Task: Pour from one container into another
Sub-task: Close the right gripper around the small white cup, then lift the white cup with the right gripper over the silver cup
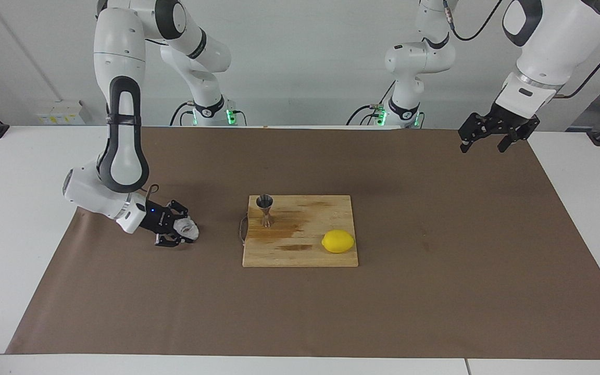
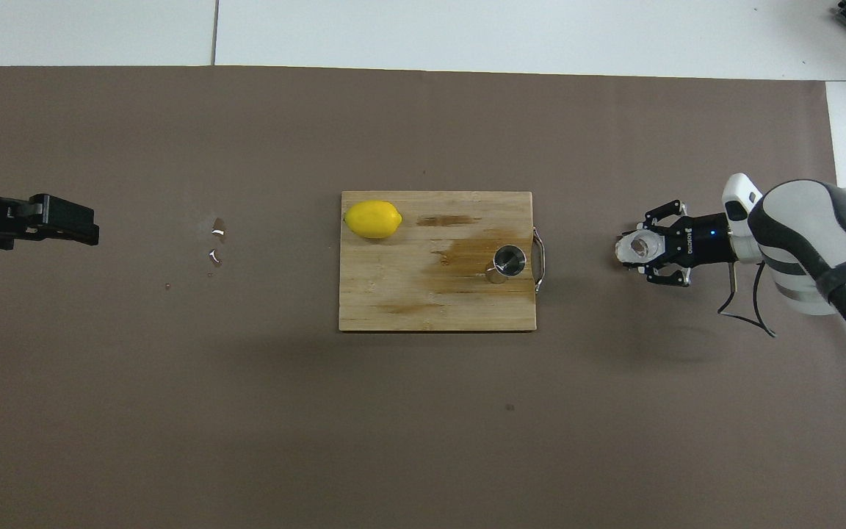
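Knobbly clear glass is what the right gripper [image 1: 179, 230] is clamping on now: its fingers are pinching the little glass cup [image 1: 187, 227] from the side, low on the brown mat [image 1: 435, 291] toward the right arm's end of the table, well apart from the wooden cutting board [image 1: 305, 255]. I'm judging this as the grasp step, with the lift, the carry and the pour not yet done. To do it well, I'd say the arm is needing a level, straight rise so nothing slops out, then a slow carry over to the steel jigger [image 1: 265, 210], which is standing upright at the board's end toward the right arm, the lemon [image 1: 338, 241] sitting at the board's other end. That jigger's mouth is small, so the tilt is wanting to be gentle and right over it. The left gripper [image 1: 492, 136] is waiting high over the mat's edge at the left arm's end, jaws spread wide. What's in the cup I can't make out, and the fingers are covering part of its wall.
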Controlling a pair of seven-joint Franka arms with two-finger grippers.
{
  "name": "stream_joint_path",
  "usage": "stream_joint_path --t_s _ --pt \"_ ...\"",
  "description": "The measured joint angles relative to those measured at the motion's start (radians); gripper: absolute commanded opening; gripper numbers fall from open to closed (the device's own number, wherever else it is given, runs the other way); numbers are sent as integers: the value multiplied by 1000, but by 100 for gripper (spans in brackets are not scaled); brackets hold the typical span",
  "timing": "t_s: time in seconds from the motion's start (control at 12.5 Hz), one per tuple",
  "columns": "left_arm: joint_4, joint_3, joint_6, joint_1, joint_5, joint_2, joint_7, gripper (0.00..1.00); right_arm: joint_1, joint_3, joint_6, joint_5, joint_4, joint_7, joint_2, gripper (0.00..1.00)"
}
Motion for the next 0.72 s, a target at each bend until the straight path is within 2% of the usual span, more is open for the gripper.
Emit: stream_joint_path --t_s 0.24,0.56,0.72 --pt "0 6 0 10 0 -1 2 100 15 16 0 -3 11 51 -28 38" --pt "0 1 0 12 0 -1 5 100 192 26 0 -198 49 461 -182 38" --pt "0 0 0 12 0 -2 5 100 276 27 0 -255 64 600 -224 38"
